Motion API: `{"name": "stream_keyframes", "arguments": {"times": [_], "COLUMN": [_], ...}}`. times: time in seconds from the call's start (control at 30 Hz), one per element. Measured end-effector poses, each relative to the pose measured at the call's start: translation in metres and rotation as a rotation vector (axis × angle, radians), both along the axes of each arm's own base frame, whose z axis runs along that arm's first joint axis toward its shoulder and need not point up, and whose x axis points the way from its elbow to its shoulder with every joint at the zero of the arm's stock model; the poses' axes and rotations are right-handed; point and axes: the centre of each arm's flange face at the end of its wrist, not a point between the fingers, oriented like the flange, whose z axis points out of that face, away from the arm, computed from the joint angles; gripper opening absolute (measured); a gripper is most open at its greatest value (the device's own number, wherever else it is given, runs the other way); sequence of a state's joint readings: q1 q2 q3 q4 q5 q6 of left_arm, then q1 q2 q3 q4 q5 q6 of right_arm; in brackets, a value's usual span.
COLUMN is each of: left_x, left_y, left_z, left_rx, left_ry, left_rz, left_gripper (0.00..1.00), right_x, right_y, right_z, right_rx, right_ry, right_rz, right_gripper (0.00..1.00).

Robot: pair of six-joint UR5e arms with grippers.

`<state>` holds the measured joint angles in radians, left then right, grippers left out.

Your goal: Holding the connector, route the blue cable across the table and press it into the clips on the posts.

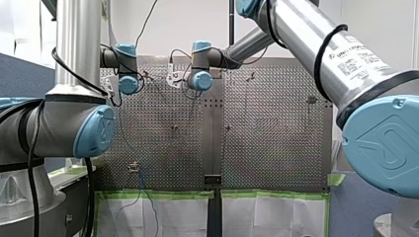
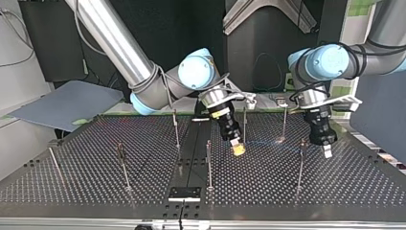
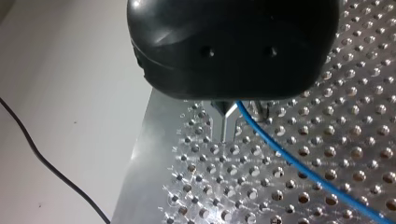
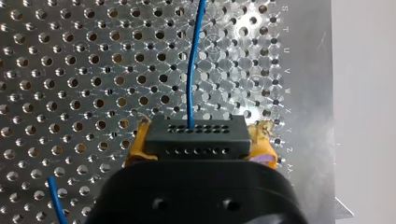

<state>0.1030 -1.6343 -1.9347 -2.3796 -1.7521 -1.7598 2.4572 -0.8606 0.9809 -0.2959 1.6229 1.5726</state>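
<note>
Currently the right hand (image 4: 198, 145) is clamped on the black connector (image 4: 196, 134), which sits crosswise between its 2 yellow pads (image 4: 262, 142). The blue cable (image 4: 191, 60) leaves the middle of the connector's face and runs straight ahead of the hand over the perforated desk (image 4: 70, 70). A second short stretch of blue cable shows beside the hand's body, low over the desk.

Seen from across the desk, the right hand hangs tilted near the middle. It is among the thin upright posts (image 2: 209, 165), with its tip well above the surface. The left hand (image 2: 326, 148) hangs toward that view's right side, just beside another post and well apart from the right hand.

From the left wrist, the blue cable comes out from under the left hand's black body. It slants away across the desk. Whether this hand is wide, narrow or holding the cable cannot be told. A thin black wire lies on the pale surface off the plate.
</note>
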Motion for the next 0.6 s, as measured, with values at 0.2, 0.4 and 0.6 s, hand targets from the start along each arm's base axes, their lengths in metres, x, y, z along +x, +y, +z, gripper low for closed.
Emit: {"name": "stream_keyframes", "arguments": {"times": [0.2,0.4,0.6], "left_x": [0.02,0.03,0.03], "left_y": [0.009,0.018,0.02], "left_z": [-0.007,-0.016,-0.021], "left_rx": [-0.006,-0.024,-0.049], "left_ry": [0.003,0.013,0.031], "left_rz": [-0.012,-0.014,-0.019], "left_gripper": [0.0,0.0,0.65], "right_x": [0.002,0.002,0.002], "right_y": [-0.005,-0.007,-0.008], "right_z": [0.004,0.005,0.005], "right_rx": [-0.005,-0.007,-0.007], "right_ry": [-0.007,-0.01,-0.01], "right_rz": [-0.005,-0.008,-0.008], "right_gripper": [0.0,0.0,0.0]}}
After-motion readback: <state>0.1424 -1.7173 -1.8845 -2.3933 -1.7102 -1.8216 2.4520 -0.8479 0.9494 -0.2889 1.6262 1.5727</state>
